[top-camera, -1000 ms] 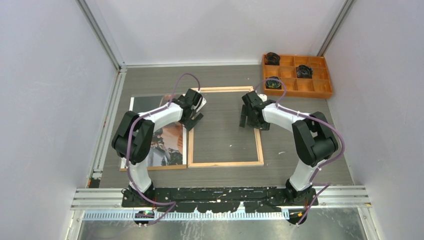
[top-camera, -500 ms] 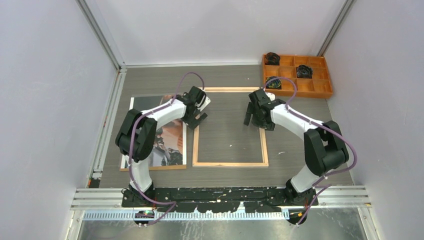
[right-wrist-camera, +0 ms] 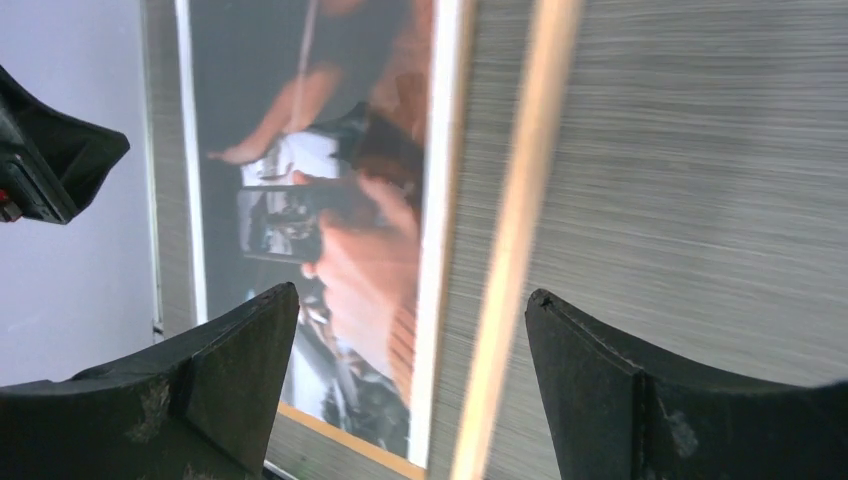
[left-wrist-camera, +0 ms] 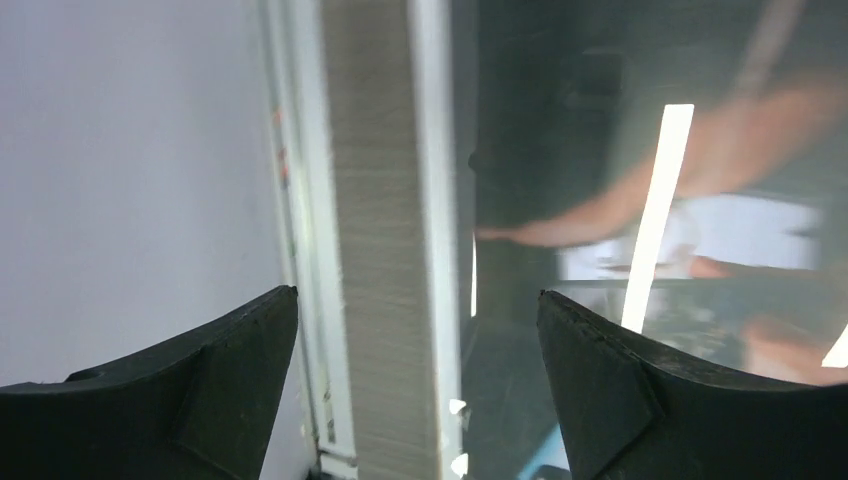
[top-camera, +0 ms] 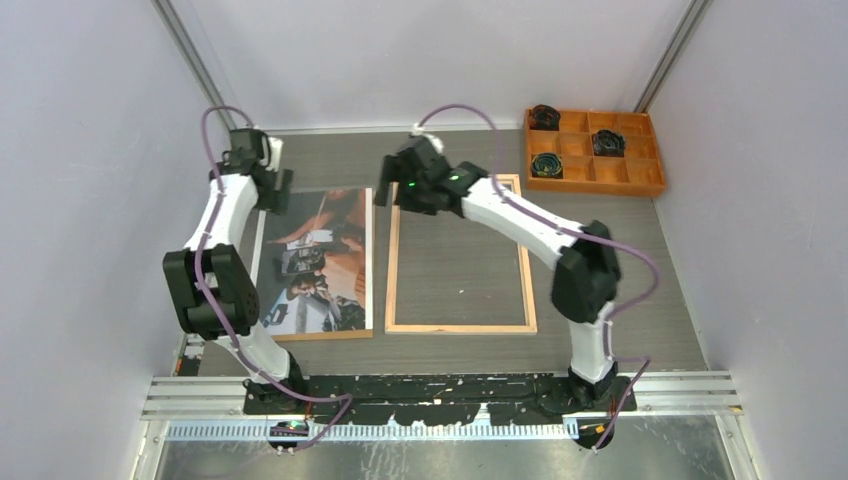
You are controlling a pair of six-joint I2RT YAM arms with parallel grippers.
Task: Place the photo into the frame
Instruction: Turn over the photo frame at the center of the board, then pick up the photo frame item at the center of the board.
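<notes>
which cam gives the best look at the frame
Top external: it shows the frame nearly whole, all four rails in sight, flat beside the photo. The right wrist view catches only a blurred stretch of one rail. The left wrist view shows none of it.

The photo (top-camera: 318, 262) shows dark, orange-brown and bluish tones inside a white border; the frame (top-camera: 460, 327) is light wood; the surface (top-camera: 330, 160) streaked grey.

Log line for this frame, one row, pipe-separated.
photo: flat, face up, beside frame, not inserted | left claw: open, at photo's far-left corner | right claw: open, near frame's far-left corner | held: nothing
</notes>
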